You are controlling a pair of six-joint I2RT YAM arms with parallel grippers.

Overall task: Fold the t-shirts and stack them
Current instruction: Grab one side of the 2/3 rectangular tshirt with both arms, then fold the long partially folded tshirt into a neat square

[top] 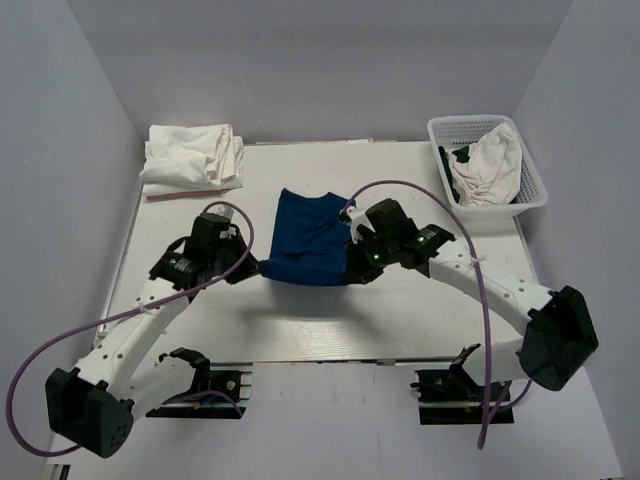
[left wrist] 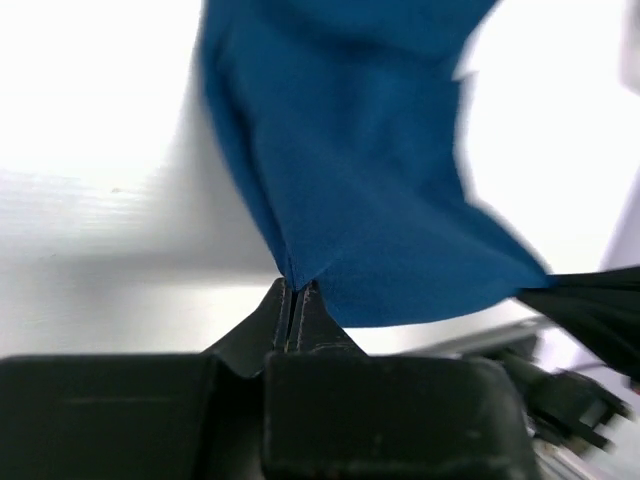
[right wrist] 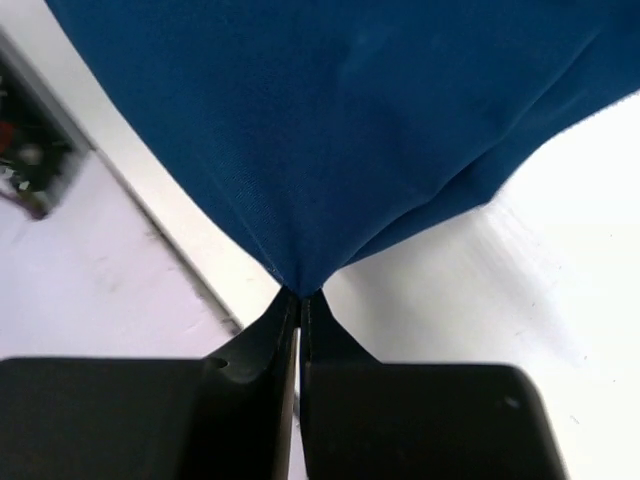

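The navy blue t-shirt (top: pixel 308 238) hangs in the middle of the table, held up by both grippers at its near edge. My left gripper (top: pixel 252 266) is shut on its near left corner; the left wrist view shows the cloth (left wrist: pixel 360 170) pinched at my left gripper (left wrist: pixel 296 292). My right gripper (top: pixel 352 262) is shut on the near right corner; the right wrist view shows the cloth (right wrist: pixel 340 130) pinched at my right gripper (right wrist: pixel 300 296). The chest print is hidden. Folded white t-shirts (top: pixel 193 157) lie at the far left.
A white lattice basket (top: pixel 533 190) at the far right holds a crumpled white garment (top: pixel 488 165) and a dark one (top: pixel 462 158). The table's near edge (top: pixel 330 355) runs just in front of the arms.
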